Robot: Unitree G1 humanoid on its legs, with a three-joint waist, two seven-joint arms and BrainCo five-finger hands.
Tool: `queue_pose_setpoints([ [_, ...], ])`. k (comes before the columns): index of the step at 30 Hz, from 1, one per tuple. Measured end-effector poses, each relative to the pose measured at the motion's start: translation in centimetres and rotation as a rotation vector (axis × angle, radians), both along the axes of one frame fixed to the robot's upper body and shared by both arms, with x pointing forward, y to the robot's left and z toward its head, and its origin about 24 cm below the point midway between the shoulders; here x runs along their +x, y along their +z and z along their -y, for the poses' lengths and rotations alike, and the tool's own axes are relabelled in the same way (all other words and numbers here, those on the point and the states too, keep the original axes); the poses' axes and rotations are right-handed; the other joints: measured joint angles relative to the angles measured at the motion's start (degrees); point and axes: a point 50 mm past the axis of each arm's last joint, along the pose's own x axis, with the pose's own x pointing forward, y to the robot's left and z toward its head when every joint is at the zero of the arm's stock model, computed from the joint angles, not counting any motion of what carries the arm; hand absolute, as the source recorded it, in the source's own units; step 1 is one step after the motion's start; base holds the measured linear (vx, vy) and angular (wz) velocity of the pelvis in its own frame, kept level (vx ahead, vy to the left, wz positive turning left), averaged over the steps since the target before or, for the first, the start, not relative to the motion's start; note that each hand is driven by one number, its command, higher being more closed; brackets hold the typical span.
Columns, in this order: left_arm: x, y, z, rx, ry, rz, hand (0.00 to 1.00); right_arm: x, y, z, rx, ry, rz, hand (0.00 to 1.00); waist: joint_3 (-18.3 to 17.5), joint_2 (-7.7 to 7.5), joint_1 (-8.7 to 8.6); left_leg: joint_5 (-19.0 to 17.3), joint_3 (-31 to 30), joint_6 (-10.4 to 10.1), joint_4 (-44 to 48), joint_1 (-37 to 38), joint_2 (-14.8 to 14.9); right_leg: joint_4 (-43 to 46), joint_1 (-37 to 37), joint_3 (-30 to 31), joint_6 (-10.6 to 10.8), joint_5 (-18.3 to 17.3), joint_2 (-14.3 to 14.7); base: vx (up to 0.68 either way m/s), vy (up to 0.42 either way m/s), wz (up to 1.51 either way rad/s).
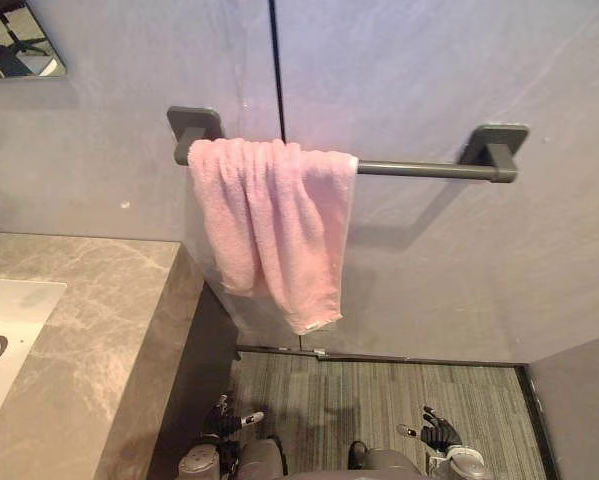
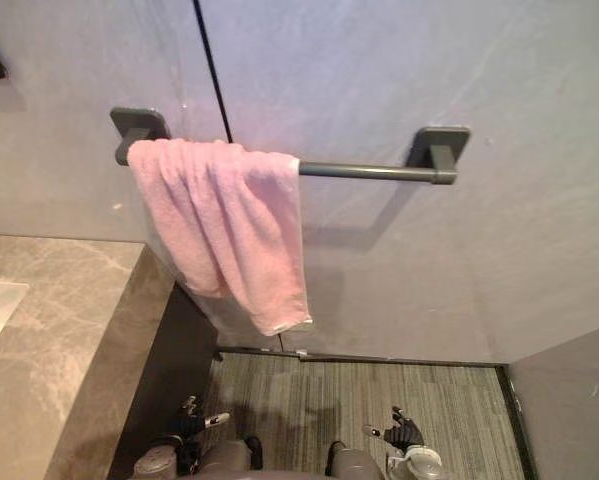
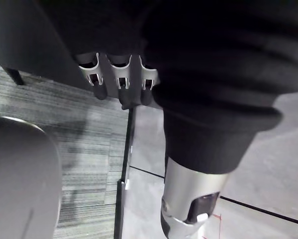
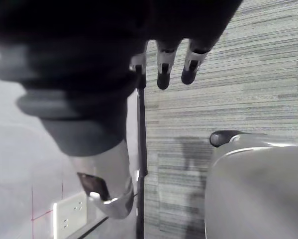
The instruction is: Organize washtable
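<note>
Towel (image 1: 274, 225), pink and of thick looped terry, is seen in the left eye view draped in loose folds over the left end of a dark grey round bar (image 1: 419, 169), which is fixed to the smooth grey wall by two square mounts. Just beside it the washtable (image 1: 109, 320) of grey veined marble is set, with a white rectangular basin (image 1: 9, 330) sunk in its top. Both hands are held low over the striped grey floor (image 1: 379, 400), well apart from the towel: the left hand (image 1: 229, 420) by the washtable's dark side, the right hand (image 1: 439, 432) further right.

In the right eye view the towel's lower hem is shown hanging near the washtable's far corner.

In the left wrist view the left hand's fingers (image 3: 120, 82) are seen straight, side by side, with nothing held.

In the right wrist view the right hand's fingers (image 4: 163, 69) are likewise loosely extended and empty, and a white socket plate (image 4: 71, 219) is seen on the wall.
</note>
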Motion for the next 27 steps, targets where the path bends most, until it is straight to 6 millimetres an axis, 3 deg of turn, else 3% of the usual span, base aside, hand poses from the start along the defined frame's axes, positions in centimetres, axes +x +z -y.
queue_pose_setpoints([
  [11,-0.7,-0.3,-0.8,0.032,-0.026,-0.038,0.00,-1.3,-0.5,0.1,-0.007,0.013,-0.055,0.00,-0.8,-0.25,-0.19,0.9,0.1,0.9,-6.9,5.3,-1.4,-1.1,0.9,2.7,0.3,0.1,-0.1,0.01,0.017,-0.09],
  [15,0.7,0.8,-1.3,0.053,-0.026,0.042,0.00,-2.0,-0.5,0.7,-0.023,0.010,-0.073,0.00,-2.2,-0.25,-0.23,2.0,-0.1,0.8,-9.2,5.4,-1.5,-1.9,0.2,2.7,0.3,0.2,0.0,0.00,0.000,0.00],
  [18,3.3,3.5,-1.9,0.077,-0.011,0.217,0.00,-1.9,-0.4,1.2,-0.042,0.018,-0.070,0.00,-2.4,-0.23,-0.18,2.4,-0.4,0.9,-10.0,5.5,-1.6,-2.1,0.3,2.4,0.2,0.3,0.0,0.03,-0.014,0.04],
  [20,5.3,6.5,-1.8,0.087,-0.015,0.400,0.00,-1.6,-0.2,1.7,-0.065,0.016,-0.058,0.00,-2.5,-0.15,-0.18,2.4,-1.4,0.9,-10.1,5.5,-1.9,-3.4,1.4,2.1,0.3,0.7,0.0,0.05,-0.002,0.06],
  [23,6.6,9.5,-1.5,0.075,-0.012,0.567,0.00,-1.3,0.0,1.7,-0.071,0.019,-0.040,0.00,-2.6,-0.21,-0.16,2.6,-2.0,1.1,-10.7,5.9,-2.1,-4.6,2.3,1.7,0.2,1.1,-0.2,0.04,0.005,0.06],
  [27,7.1,11.3,-1.3,0.076,-0.018,0.659,0.00,-1.0,0.1,1.7,-0.077,0.031,-0.031,0.00,-2.8,-0.09,-0.10,2.7,-2.2,1.3,-11.0,6.3,-2.3,-6.4,3.2,1.8,0.2,2.1,-0.2,0.00,0.004,-0.01],
])
